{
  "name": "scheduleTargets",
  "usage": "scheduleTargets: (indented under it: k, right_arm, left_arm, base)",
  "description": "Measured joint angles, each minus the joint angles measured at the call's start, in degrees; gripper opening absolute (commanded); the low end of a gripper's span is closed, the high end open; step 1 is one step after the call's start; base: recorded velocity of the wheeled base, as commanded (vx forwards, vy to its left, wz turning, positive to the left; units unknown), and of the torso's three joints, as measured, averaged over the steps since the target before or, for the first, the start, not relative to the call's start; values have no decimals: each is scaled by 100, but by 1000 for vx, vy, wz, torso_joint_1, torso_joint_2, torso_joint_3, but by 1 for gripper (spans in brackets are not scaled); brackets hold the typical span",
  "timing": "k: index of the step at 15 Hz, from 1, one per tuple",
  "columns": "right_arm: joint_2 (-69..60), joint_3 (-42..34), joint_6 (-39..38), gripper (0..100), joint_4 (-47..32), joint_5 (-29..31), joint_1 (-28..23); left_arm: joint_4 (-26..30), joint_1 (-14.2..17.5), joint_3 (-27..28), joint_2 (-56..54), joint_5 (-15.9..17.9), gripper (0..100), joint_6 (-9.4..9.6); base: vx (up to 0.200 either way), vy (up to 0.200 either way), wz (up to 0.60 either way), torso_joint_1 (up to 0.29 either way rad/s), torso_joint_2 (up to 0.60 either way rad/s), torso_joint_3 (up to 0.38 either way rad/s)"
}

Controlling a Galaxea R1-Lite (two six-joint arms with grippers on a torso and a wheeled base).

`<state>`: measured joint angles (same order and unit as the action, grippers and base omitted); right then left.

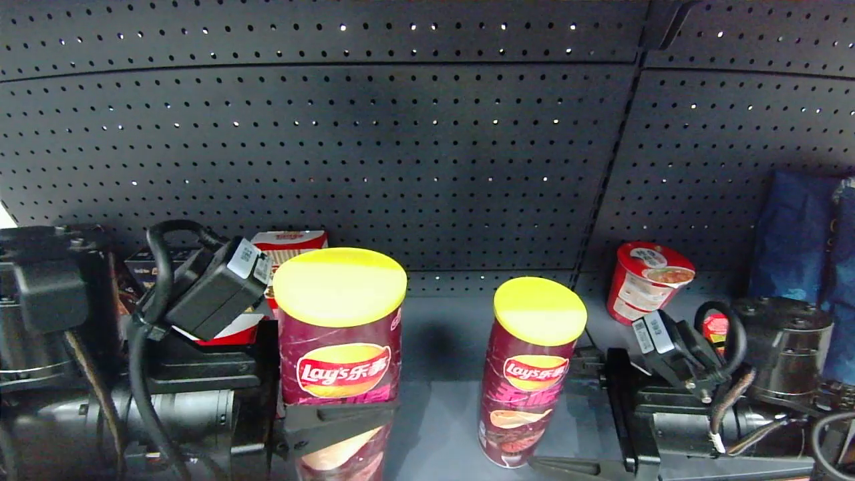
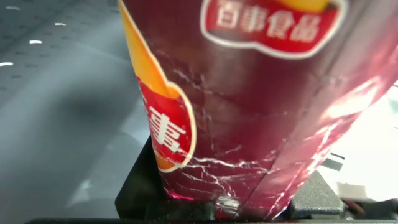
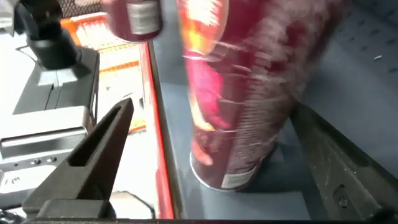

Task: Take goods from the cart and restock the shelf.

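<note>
Left claw (image 1: 337, 424) seemingly clamps a can (image 1: 339, 334); right claw (image 3: 211, 118) stands spread wide.

left can (image 1: 339, 347): glossy printed wrap, smooth, with a bright sheen close to my wrist camera
left lid (image 1: 340, 286): smooth yellow plastic, matt
right can (image 1: 528, 394): the same glossy printed wrap
right lid (image 1: 540, 310): smooth yellow plastic, matt
my left gripper (image 2: 230, 202): matt black plastic
my right gripper (image 3: 217, 162): matt black plastic, faintly grainy
back panel (image 1: 401, 147): dark perforated metal, matt
shelf floor (image 1: 441, 354): smooth grey, soft sheen
noodle cup (image 1: 641, 287): glossy print; paper or plastic, I cannot tell
blue bags (image 1: 795, 234): crinkled film, dull shine
box (image 1: 288, 240): printed cardboard
cable (image 1: 143, 347): black rubbery sheath
</note>
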<state>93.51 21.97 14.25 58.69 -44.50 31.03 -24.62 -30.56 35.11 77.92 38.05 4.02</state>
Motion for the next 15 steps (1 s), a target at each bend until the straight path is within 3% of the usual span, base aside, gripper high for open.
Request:
scheduleTargets:
  k: [3, 7, 9, 12, 15]
  right_arm:
    - [-655, -179, -79, 100, -349, 148, 22]
    - [-1758, -160, -112, 100, -1668, 601, 207]
    - [-2365, -130, -154, 100, -2147, 944, 349]
    - [-3220, -122, -325, 100, -2886, 1618, 624]
    - [-3585, -56, -466, 100, -2918, 1705, 740]
  left_arm:
    - [-6, -89, 149, 38, -360, 0, -6]
    - [9, -116, 234, 44, -608, 0, -15]
    - [40, -116, 524, 83, -802, 0, -33]
    - [221, -105, 1031, 283, -791, 0, -35]
    - [233, -61, 1215, 538, -685, 0, -37]
  base:
    - [0, 0, 0, 0, 0, 0]
    - [0, 0, 0, 0, 0, 0]
    - [0, 0, 0, 0, 0, 0]
    - [0, 0, 0, 0, 0, 0]
    - [0, 0, 0, 0, 0, 0]
